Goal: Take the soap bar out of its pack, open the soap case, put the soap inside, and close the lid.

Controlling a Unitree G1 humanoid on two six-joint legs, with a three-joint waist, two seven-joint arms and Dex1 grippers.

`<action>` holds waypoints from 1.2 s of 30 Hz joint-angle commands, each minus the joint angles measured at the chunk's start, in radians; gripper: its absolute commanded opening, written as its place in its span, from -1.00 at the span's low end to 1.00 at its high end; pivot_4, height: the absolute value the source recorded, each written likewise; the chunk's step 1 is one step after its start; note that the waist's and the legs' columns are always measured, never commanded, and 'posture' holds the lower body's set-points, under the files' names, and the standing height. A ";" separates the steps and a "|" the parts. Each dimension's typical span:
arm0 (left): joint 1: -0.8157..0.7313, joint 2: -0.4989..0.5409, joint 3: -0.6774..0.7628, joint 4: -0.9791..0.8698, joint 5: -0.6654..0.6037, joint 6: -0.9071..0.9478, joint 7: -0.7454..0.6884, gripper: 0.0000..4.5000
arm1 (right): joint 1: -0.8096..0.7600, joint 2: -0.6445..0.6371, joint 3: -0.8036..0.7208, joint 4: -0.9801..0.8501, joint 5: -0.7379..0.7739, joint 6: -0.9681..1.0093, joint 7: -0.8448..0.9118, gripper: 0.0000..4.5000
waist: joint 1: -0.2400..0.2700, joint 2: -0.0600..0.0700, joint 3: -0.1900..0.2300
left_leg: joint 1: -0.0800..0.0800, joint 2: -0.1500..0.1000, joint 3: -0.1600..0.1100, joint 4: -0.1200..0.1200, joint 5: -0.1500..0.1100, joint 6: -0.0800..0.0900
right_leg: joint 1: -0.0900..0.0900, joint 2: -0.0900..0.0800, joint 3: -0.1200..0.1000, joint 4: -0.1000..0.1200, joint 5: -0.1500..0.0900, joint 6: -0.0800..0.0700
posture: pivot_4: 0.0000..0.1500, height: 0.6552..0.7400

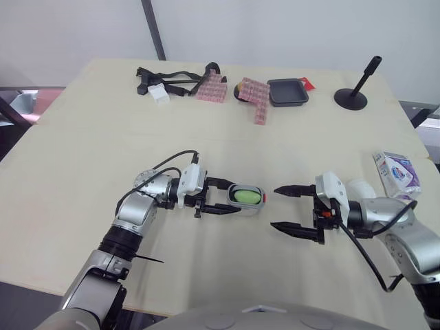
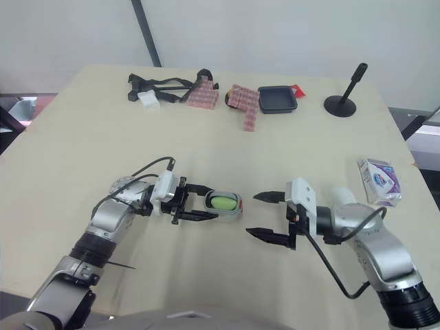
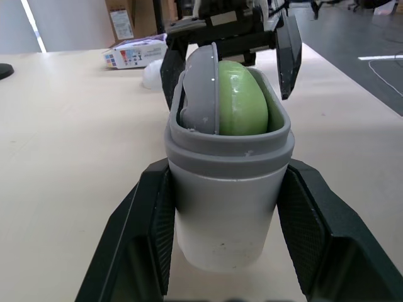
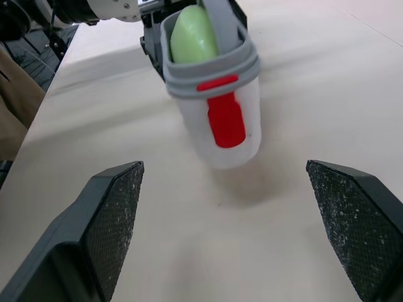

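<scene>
Soap stage looks done; lid is what's left. My left gripper [image 1: 234, 197] is clamped on the small pale plastic soap case with grey rim [image 3: 223, 207], one black finger on each long side, case held upright just over the beige table [image 1: 82, 151]. The rounded green soap bar [image 3: 242, 100] sits inside it, showing through the open mouth. The grey lid [image 3: 198, 94] stands alongside the bar, not seated, as far as I can judge. The red latch tab [image 4: 225, 116] is on the end wall facing my right gripper [image 1: 275, 207], which hangs near the case with fingers spread wide and nothing in them. The white-and-purple soap pack [image 1: 395, 172] lies well apart at the table's right edge. Handling guess: the case is light, stiff and smooth-walled, likely to twist or slide if pushed off-centre. The soap is slick, best not touched. I'd press the lid's outer face near the latch end, bracing with the left.
</scene>
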 commanded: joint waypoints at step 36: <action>0.008 -0.004 -0.006 -0.002 0.022 -0.017 0.022 -0.19 | 0.291 -0.386 -0.653 -0.126 0.279 0.642 -0.285 0.97 | -0.017 0.002 0.000 | 0.004 -0.002 0.000 -0.003 0.000 0.004 | 0.007 -0.002 0.000 -0.003 -0.003 -0.005 | 1.00 1.00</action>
